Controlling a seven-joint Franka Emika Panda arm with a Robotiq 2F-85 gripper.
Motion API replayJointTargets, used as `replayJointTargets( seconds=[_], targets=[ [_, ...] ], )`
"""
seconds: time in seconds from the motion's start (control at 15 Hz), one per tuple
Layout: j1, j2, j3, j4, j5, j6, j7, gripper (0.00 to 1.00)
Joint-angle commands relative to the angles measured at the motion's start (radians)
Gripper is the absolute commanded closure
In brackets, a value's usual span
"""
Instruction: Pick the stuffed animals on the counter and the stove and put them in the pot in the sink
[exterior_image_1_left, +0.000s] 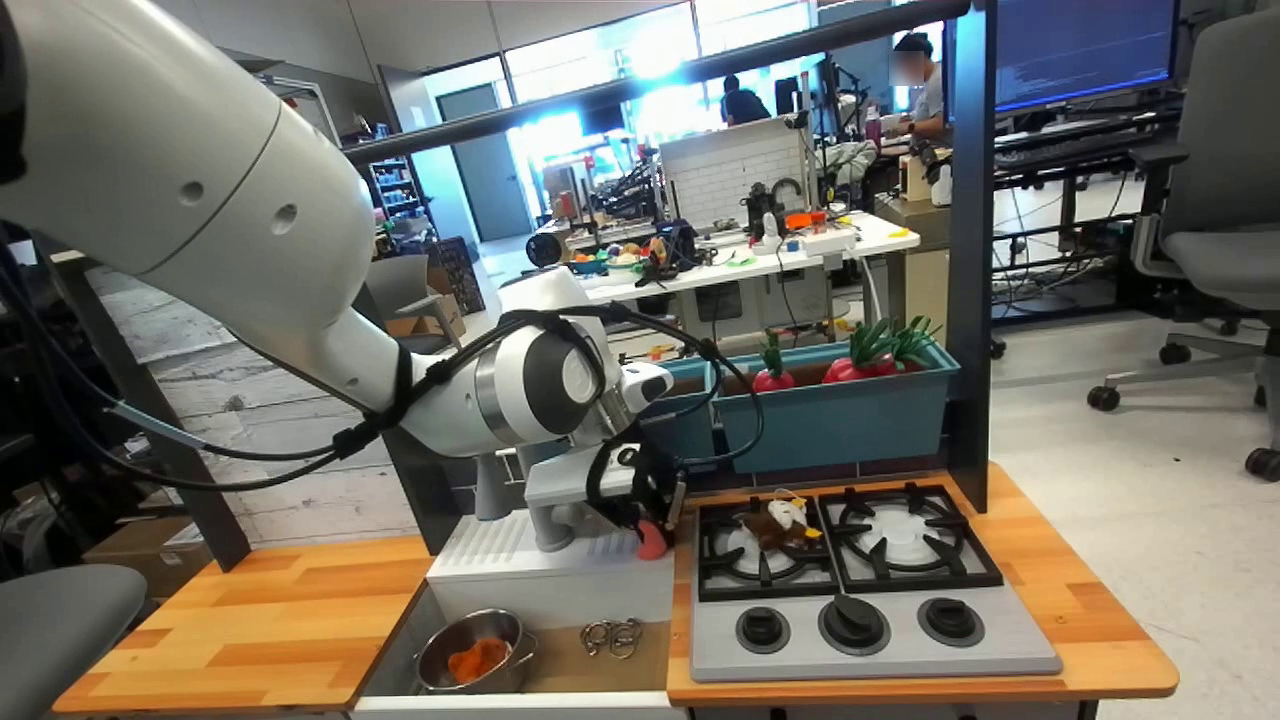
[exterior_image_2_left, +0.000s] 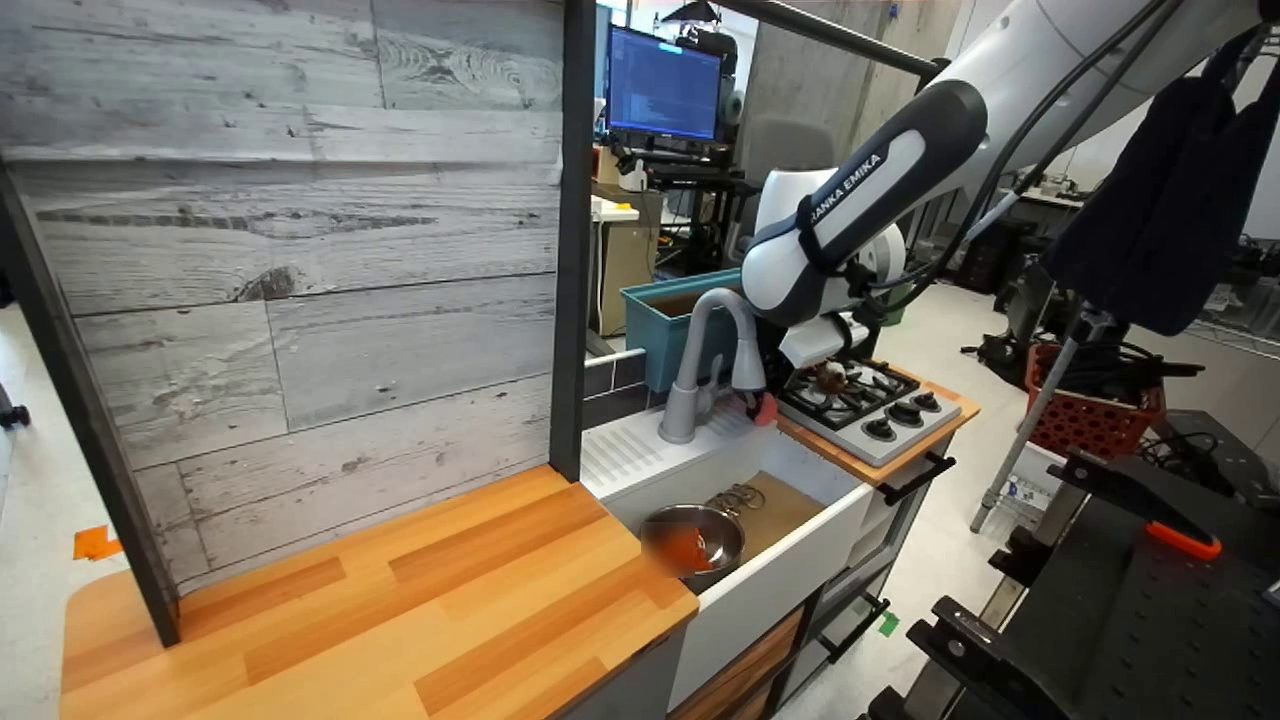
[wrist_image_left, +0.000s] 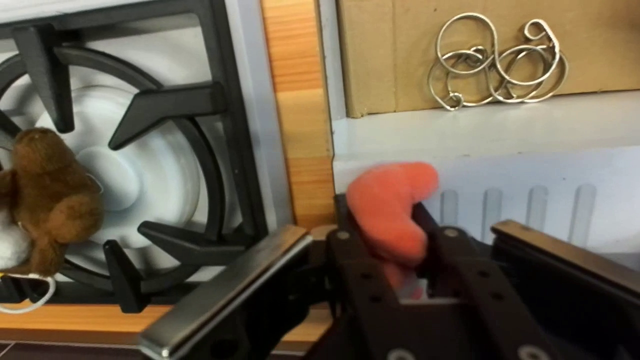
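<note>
My gripper (wrist_image_left: 385, 215) is closing on a coral-red stuffed animal (wrist_image_left: 390, 200), which also shows in both exterior views (exterior_image_1_left: 652, 540) (exterior_image_2_left: 765, 410). It is over the sink's ribbed back ledge, close to the stove-side edge. A brown stuffed animal with a white head (exterior_image_1_left: 785, 522) lies on the left rear grate of the stove (exterior_image_1_left: 804, 640); its brown body shows in the wrist view (wrist_image_left: 60, 200). A silver pot (exterior_image_1_left: 497, 625) stands in the sink (exterior_image_1_left: 560, 595) with a soft orange thing (exterior_image_1_left: 480, 658) inside. The pot is out of the wrist view. The wooden counter (exterior_image_2_left: 400, 600) flanks the sink.
The grey faucet (exterior_image_2_left: 690, 400) rises from the back ledge, close beside my gripper. Metal rings (wrist_image_left: 495, 65) lie on brown cardboard in the sink, next to the pot. A teal planter (exterior_image_1_left: 840, 420) runs behind the stove. A plank panel (exterior_image_2_left: 300, 250) stands behind the counter.
</note>
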Motion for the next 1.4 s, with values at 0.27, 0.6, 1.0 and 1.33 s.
replayJointTargets(
  seconds=[0.27, 0.6, 1.0, 1.33],
  targets=[
    [0.057, -0.078, -0.081, -0.241, -0.095, 0.133, -0.031, 0.97],
    [0.129, -0.122, -0.154, -0.477, -0.245, 0.543, -0.033, 0.97],
    [0.196, -0.157, -0.186, -0.768, -0.252, 1.012, -0.141, 0.97],
    [0.192, -0.322, -0.051, -1.027, -0.276, 1.024, -0.184, 0.97]
  ],
)
